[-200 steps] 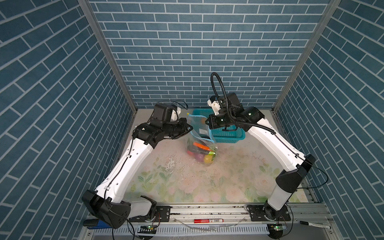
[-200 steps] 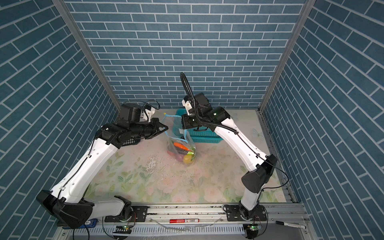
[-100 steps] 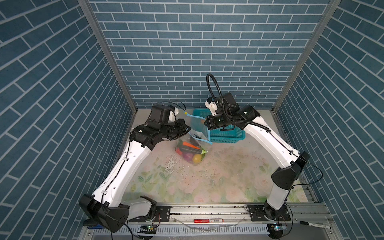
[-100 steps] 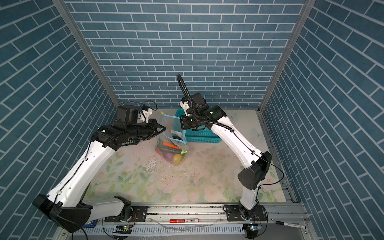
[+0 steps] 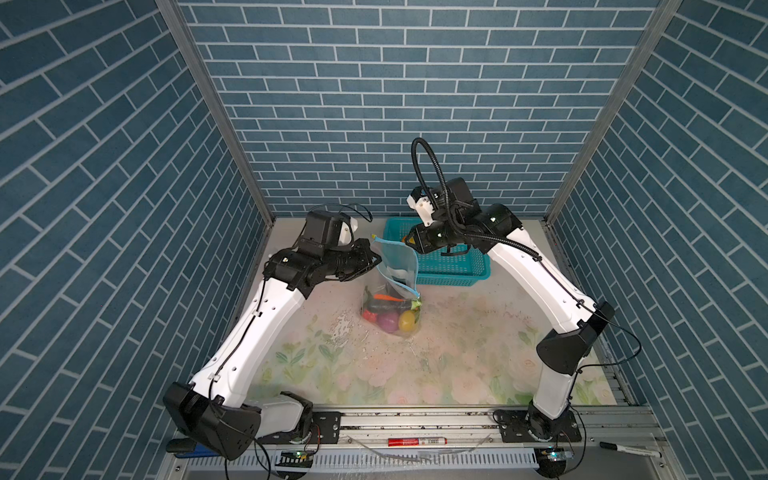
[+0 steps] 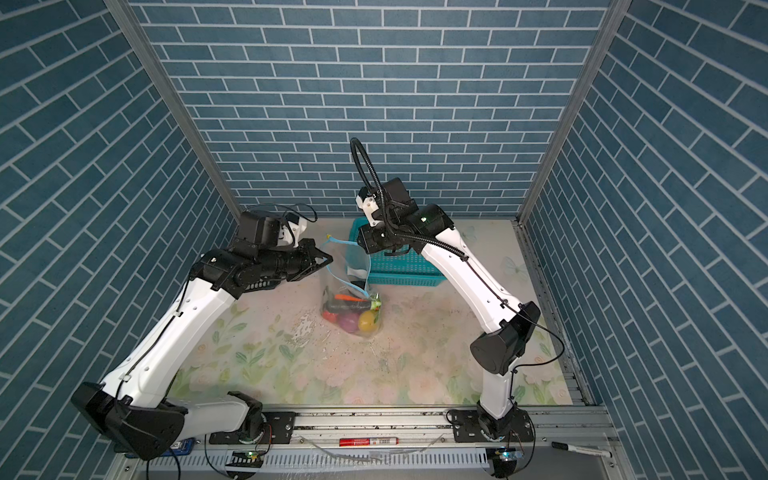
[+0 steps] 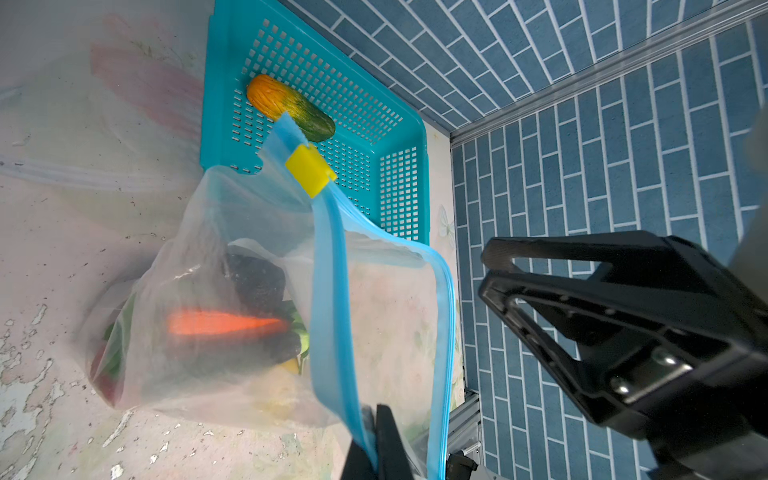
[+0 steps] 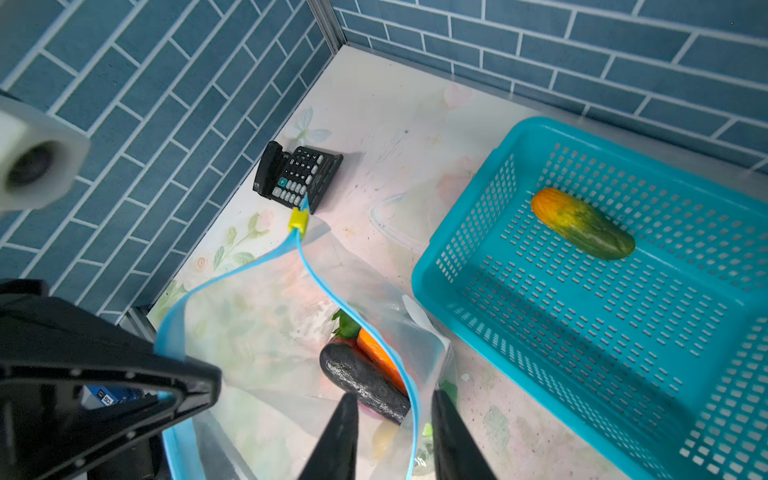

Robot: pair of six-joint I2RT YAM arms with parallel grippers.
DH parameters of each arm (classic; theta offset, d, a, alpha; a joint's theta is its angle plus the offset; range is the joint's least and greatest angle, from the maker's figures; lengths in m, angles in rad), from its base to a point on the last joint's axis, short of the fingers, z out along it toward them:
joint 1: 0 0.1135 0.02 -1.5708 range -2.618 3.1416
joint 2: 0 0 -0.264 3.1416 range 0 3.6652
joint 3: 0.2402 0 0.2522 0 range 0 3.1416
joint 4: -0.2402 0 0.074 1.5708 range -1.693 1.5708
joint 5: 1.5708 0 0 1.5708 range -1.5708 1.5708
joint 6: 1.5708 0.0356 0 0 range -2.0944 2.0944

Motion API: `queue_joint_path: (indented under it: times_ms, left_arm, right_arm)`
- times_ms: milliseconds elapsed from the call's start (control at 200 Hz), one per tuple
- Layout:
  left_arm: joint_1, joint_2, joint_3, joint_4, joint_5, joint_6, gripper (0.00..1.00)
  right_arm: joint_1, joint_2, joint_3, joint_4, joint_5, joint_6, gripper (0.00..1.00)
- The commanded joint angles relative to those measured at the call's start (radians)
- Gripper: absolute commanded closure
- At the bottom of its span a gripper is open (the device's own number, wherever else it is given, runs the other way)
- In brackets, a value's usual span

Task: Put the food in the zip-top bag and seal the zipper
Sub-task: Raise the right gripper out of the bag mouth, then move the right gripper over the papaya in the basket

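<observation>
The clear zip-top bag (image 5: 392, 291) stands on the mat with its mouth wide open. My left gripper (image 7: 376, 440) is shut on one light-blue zipper strip (image 7: 328, 291). The yellow slider (image 7: 309, 170) sits at the strip's far end. My right gripper (image 8: 395, 419) is open, its jaws astride the other strip (image 8: 409, 390) without pinching it. Inside lie a carrot (image 7: 224, 324), a dark eggplant (image 8: 361, 382), a purple onion (image 5: 386, 321), a yellow fruit (image 5: 407, 320) and a red piece (image 5: 369, 316). An orange-green cucumber-like piece (image 8: 582, 224) lies in the basket.
The teal mesh basket (image 5: 453, 270) stands just behind and right of the bag, under my right arm. A black calculator (image 8: 297, 176) lies in the back left corner. A red marker (image 5: 417, 441) and a black pen (image 5: 627, 449) rest on the front rail.
My right gripper has opened and let go of its edge of the bag. The bag has shifted slightly left with the left gripper, which still holds its strip.
</observation>
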Motion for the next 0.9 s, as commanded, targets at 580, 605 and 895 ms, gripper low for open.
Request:
queue_joint_path:
  times_ms: [580, 605, 895]
  left_arm:
    - [0.006, -0.003, -0.013, 0.047, 0.012, 0.024, 1.0]
    - [0.006, -0.003, -0.016, 0.05, 0.012, 0.022, 1.0]
    - [0.012, -0.002, -0.014, 0.036, 0.003, 0.02, 1.0]
  right_arm:
    - [-0.22, 0.094, 0.0, 0.201, -0.005, -0.534, 0.56]
    - [-0.231, 0.106, 0.003, 0.206, -0.006, -0.534, 0.56]
    - [-0.326, 0.275, 0.051, 0.23, -0.099, -0.681, 0.54]
